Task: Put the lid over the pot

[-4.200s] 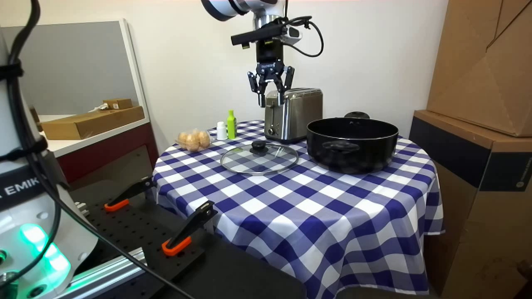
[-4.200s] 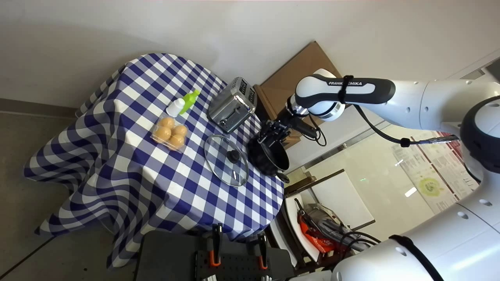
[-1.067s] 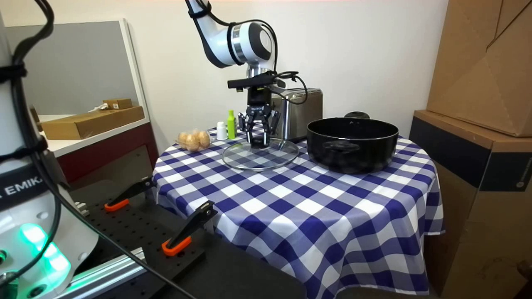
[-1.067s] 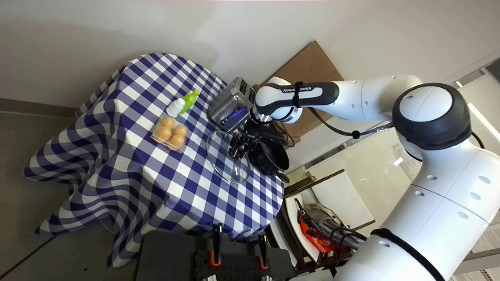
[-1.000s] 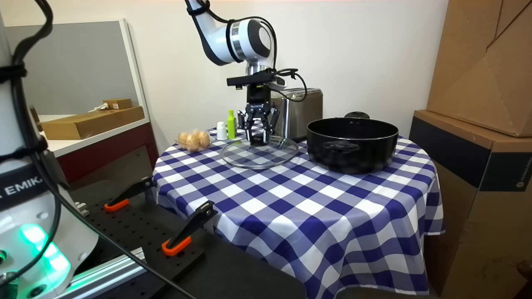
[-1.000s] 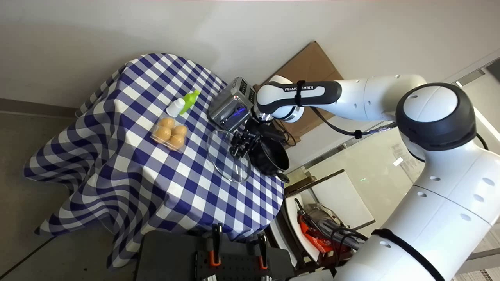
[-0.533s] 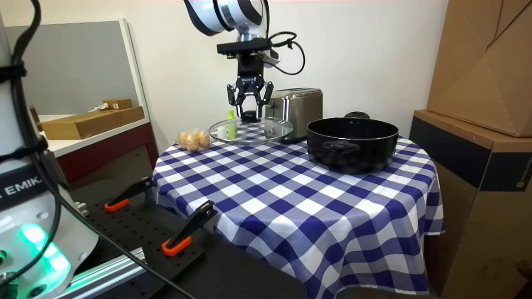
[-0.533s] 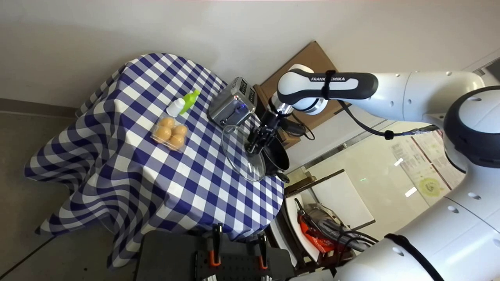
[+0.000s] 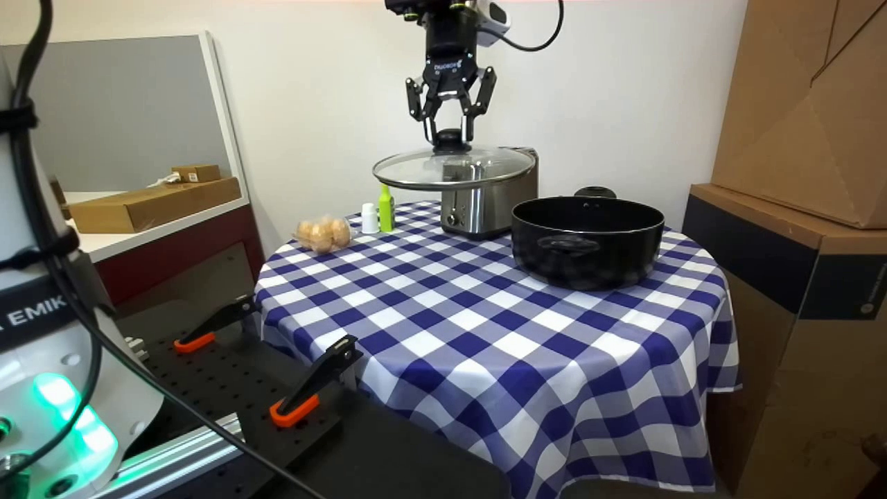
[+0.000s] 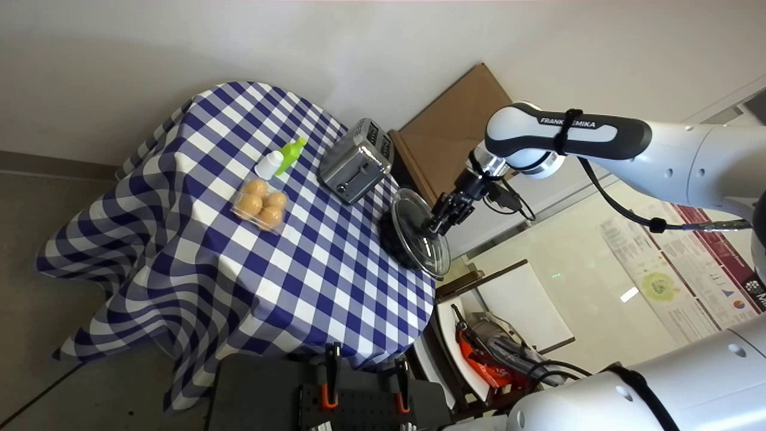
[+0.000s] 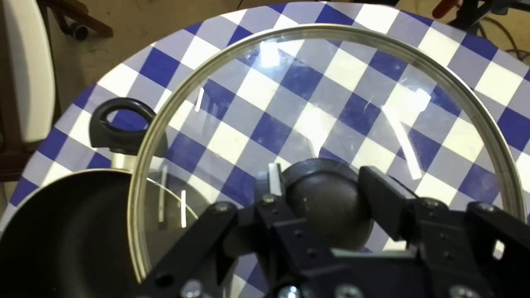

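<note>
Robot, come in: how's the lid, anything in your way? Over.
Pincer clamped on knob of lid. Lid in midair, not yet on pot. Possible snag: steel toaster beside pot.

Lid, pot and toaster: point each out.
Lid (image 11: pixel 327 211), wrist view: on its dark knob.
Pot (image 9: pixel 613 255), in an exterior view: on its outer wall.
Toaster (image 9: pixel 504 206), in an exterior view: on its steel side.

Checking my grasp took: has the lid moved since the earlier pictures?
Yes, upward: in an exterior view the lid, earlier lying on the tablecloth, now overlaps the upper part of the toaster.
</note>
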Tool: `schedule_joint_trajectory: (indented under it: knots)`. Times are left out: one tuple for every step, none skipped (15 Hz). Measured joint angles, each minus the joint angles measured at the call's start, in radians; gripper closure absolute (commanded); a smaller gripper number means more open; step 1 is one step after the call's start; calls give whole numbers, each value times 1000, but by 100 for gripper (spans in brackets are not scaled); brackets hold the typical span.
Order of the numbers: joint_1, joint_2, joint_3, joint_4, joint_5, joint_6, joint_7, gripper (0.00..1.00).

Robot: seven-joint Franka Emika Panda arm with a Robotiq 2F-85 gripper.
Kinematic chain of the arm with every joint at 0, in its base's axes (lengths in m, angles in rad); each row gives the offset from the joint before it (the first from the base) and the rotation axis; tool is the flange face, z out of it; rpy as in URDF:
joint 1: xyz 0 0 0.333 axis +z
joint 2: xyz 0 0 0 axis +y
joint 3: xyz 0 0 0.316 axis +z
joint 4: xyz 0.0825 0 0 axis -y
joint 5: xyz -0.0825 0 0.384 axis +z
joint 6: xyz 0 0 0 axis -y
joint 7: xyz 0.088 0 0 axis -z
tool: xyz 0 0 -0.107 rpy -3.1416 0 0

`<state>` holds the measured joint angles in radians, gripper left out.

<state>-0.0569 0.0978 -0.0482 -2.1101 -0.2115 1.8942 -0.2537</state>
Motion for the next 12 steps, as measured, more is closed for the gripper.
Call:
schedule_joint_trajectory:
  knots:
    - [-16,-4,-15,9,-1,0,-1,76]
    - [-31,-4,-29,20,-1,0,-2,76]
    - [-45,1,-41,33,-1,0,-3,76]
    - [-58,8,-53,49,-1,0,-3,76]
    - [-70,19,-63,67,-1,0,-4,76]
    - [-80,32,-71,89,-1,0,-4,76]
    - [-88,47,-78,114,-1,1,-4,76]
    - [-95,64,-83,143,0,1,-3,76]
    - [-102,82,-87,175,0,1,-2,76]
    - [-107,103,-91,210,0,1,0,76]
    - [-112,127,-93,247,0,0,4,76]
    - [-114,152,-95,286,0,0,10,76]
